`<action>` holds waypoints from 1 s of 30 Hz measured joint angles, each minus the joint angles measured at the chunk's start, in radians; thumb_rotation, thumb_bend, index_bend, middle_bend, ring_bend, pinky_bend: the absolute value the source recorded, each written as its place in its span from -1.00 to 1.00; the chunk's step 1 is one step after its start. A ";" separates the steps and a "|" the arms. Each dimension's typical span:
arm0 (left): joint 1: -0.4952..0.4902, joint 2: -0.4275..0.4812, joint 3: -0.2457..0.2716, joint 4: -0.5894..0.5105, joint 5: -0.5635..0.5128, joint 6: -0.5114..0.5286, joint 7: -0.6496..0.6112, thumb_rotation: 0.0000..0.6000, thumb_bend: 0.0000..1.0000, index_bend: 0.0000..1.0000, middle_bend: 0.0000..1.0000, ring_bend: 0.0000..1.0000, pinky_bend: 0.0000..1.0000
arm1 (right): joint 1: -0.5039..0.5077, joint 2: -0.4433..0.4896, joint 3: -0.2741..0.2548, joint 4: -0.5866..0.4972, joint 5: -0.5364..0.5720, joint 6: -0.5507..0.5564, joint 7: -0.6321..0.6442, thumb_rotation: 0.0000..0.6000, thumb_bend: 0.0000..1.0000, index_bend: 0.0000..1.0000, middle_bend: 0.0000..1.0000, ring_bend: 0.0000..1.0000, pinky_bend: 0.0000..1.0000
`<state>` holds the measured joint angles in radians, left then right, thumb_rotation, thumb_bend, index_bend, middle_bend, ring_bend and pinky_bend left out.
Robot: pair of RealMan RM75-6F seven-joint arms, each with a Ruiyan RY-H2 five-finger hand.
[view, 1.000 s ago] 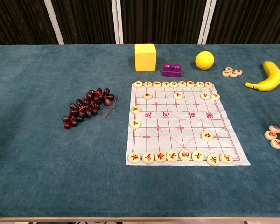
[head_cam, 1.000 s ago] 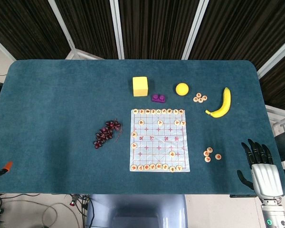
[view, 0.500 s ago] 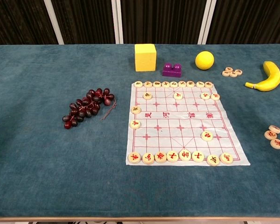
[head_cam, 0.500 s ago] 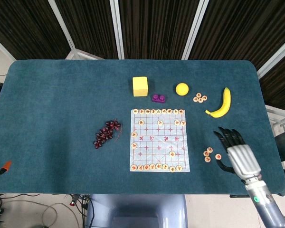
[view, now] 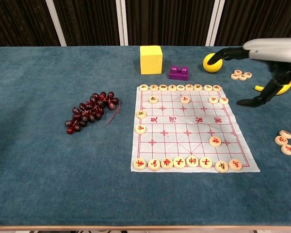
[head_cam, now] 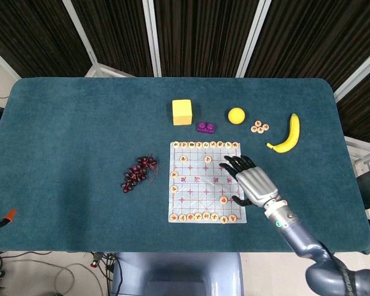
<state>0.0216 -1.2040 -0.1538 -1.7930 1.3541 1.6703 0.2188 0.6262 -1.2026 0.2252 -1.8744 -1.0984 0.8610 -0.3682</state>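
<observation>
Swung in from the desk's right edge, the right hand (head_cam: 251,180) now hovers over the right side of the board (head_cam: 197,185) — fingers spread, holding nothing — with loose pieces (view: 283,141) toward the right edge and the banana (head_cam: 287,135) further back; left hand unseen.

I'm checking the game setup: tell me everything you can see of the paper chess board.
The white paper chess board is a thin, roughly square sheet printed with a red grid and red characters across its middle, lying flat on the teal felt table. Round cream discs with red or dark marks line its far and near edges, with a few scattered between. The right robot hand hangs open above its right side, fingers spread.
</observation>
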 measured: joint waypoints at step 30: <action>-0.001 0.008 -0.008 -0.001 -0.028 -0.012 -0.013 1.00 -0.95 -0.96 -1.00 -1.00 -0.92 | 0.353 -0.460 0.072 0.466 0.615 0.153 -0.362 1.00 -0.25 -0.41 -1.00 -1.00 -0.95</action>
<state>0.0211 -1.1961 -0.1617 -1.7938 1.3262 1.6584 0.2061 0.9791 -1.6625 0.2970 -1.4082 -0.4837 1.0136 -0.7299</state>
